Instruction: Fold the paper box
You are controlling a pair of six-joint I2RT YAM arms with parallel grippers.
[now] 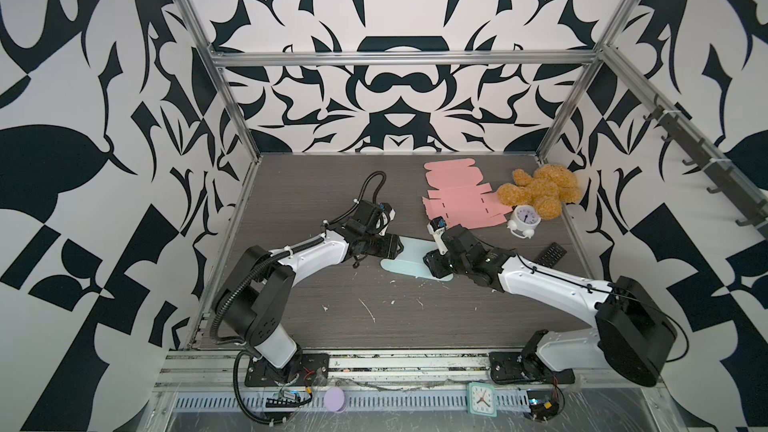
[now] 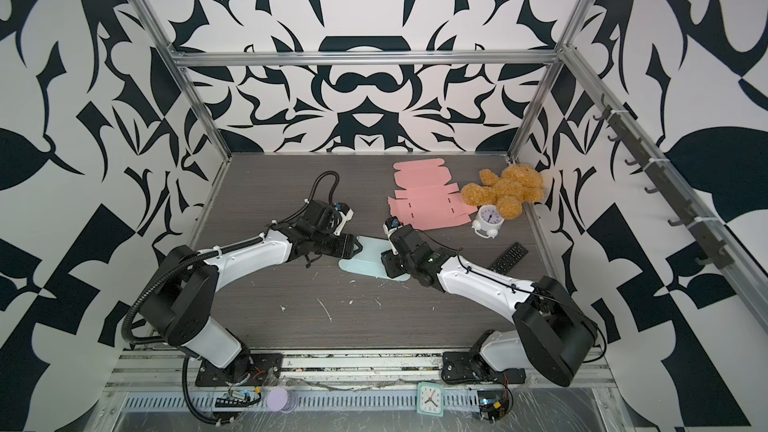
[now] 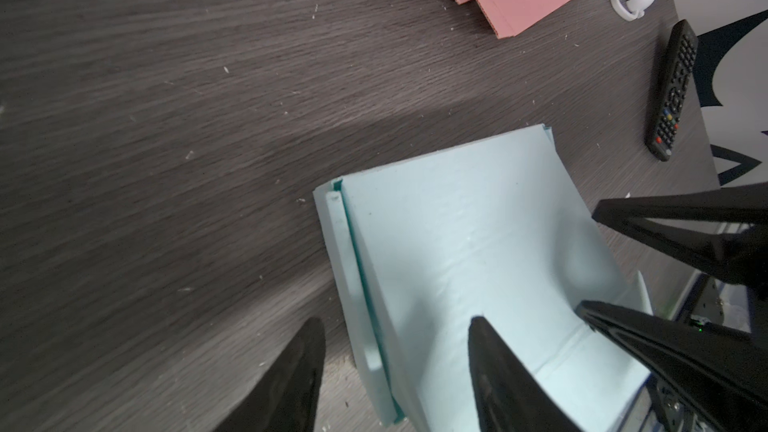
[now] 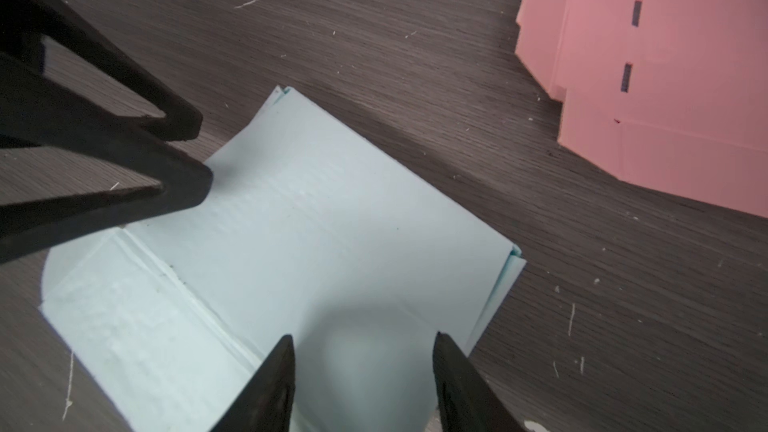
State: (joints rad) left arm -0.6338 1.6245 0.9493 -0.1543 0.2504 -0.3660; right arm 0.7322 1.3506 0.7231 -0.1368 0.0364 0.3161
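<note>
- Two small items on the near rail: lilac round disc [image 1: 335, 400] toward the left, teal square clock [image 1: 481, 398] toward the right.
- Just beyond, both arm bases bolted at the near edge of the dark wood-grain table [image 1: 332, 326], arms reaching inward toward the middle.
- White scraps [image 1: 368, 310] scattered over the near half of the table.
- Mid-table, in both top views: pale blue paper box [image 1: 407, 263], mostly flat, lying between the two grippers. One side edge folded up and over, rounded corners on the near flap.
- Left gripper [image 3: 395, 326] low over the box's left end. Jaws apart, straddling the folded side edge, one finger over bare table, the other over the main panel. Nothing clamped.
- Right gripper [image 4: 361, 340] over the box's right end. Jaws apart, a blurred shadow on the paper between them. Cannot tell whether pressed or merely spanned.
- Just behind that forearm: black remote [image 1: 549, 254] flat on the table, well apart from the box.
- Farther back: white alarm clock [image 1: 525, 220] lying on its back, just beside a corner of the pink cardboard blank [image 1: 461, 197], unfolded and flat.
- Far right corner: tan teddy bear [image 1: 540, 189], slumped just behind the alarm clock, near the wall.
</note>
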